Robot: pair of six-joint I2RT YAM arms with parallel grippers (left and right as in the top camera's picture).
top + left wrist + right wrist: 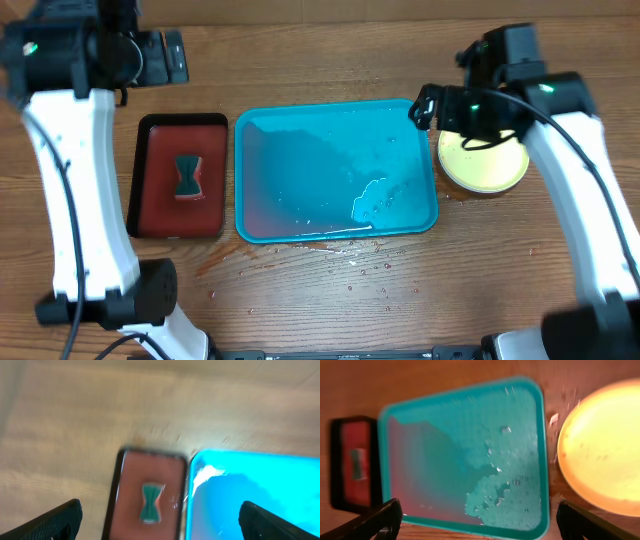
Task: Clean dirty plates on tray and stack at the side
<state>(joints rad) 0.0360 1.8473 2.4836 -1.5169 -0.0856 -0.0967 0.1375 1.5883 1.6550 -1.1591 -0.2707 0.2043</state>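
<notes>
Bright light, glare on the tray (250,490), soft wrist views, perhaps motion blur.

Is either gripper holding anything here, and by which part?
Nothing is held. The left gripper and the right gripper are both open with nothing between their fingers.

Inventory from my station:
- blue tray (300,170): one
- smaller dark red tray (160,205): one
- green hourglass sponge (187,177): one
- yellow-rimmed plate (484,165): one in sight; I cannot tell if any lie beneath
- my grippers: two, the left gripper (162,522) and the right gripper (480,522)
</notes>
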